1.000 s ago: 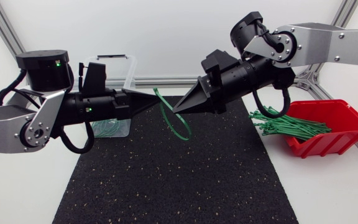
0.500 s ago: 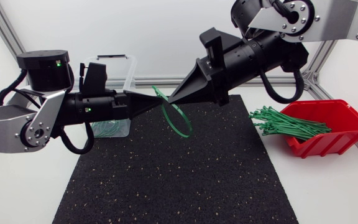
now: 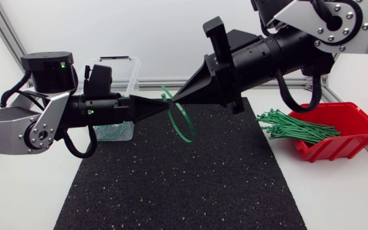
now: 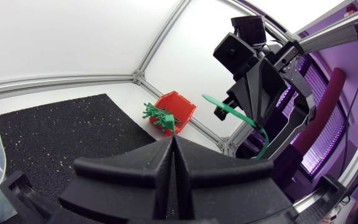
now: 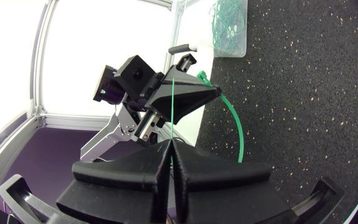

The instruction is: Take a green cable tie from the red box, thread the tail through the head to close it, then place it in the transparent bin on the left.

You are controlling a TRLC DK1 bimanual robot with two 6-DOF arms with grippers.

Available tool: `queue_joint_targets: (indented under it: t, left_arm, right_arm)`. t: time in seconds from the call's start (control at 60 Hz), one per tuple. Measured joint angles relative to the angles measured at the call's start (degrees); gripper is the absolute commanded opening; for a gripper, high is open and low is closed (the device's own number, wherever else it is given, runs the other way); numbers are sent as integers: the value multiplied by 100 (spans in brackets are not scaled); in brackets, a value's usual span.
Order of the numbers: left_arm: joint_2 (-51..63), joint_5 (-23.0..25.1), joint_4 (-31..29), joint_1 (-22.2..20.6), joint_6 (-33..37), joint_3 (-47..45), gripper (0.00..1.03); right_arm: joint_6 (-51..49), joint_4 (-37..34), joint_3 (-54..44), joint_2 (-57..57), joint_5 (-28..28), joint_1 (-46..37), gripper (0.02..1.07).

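1. Clamping the green cable tie [image 3: 185, 126] in the left pincer [image 3: 164, 105], with both wedge fingers pressed flat together on a thin green strand. Hovering above the far half of the black mat [image 3: 184, 179], reaching in from the mat's left side.

2. Clamping the same tie in the right pincer [image 3: 175, 99], with fingers likewise closed on the strand and no gap showing. Coming in from above the mat's far right corner and meeting the left pincer almost tip to tip over the mat's far middle.

3. Hanging the tie as a curved loop below the two tips, in the air above the mat and clear of it. Showing, in the left wrist view, one flat green end sticking out beside the right pincer.

4. Storing spare green ties [image 3: 296, 128] as a bundle in the red box [image 3: 353, 121], just off the mat's right edge, with heads sticking out over the box's rim toward the mat.

5. Standing the transparent bin [image 3: 133, 76] just off the mat's far left corner, partly hidden behind the left arm [image 3: 37, 124], and holding a few green loops [image 3: 110, 132] at its bottom.

6. Carrying mat, box and bin on the white desk [image 3: 18, 198].
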Motion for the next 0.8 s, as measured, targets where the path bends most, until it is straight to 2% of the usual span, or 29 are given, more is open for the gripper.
queue_joint_targets:
  t: [0.333, 0.8]
  left_arm:
    - [46, 63, 66, 103, -35, 33, 3]
    - [101, 63, 131, 133, -33, 33, 3]
  right_arm:
    - [520, -13, -33, 111, -48, 199, 7]
    - [1008, -4, -111, 173, -118, 39, 7]
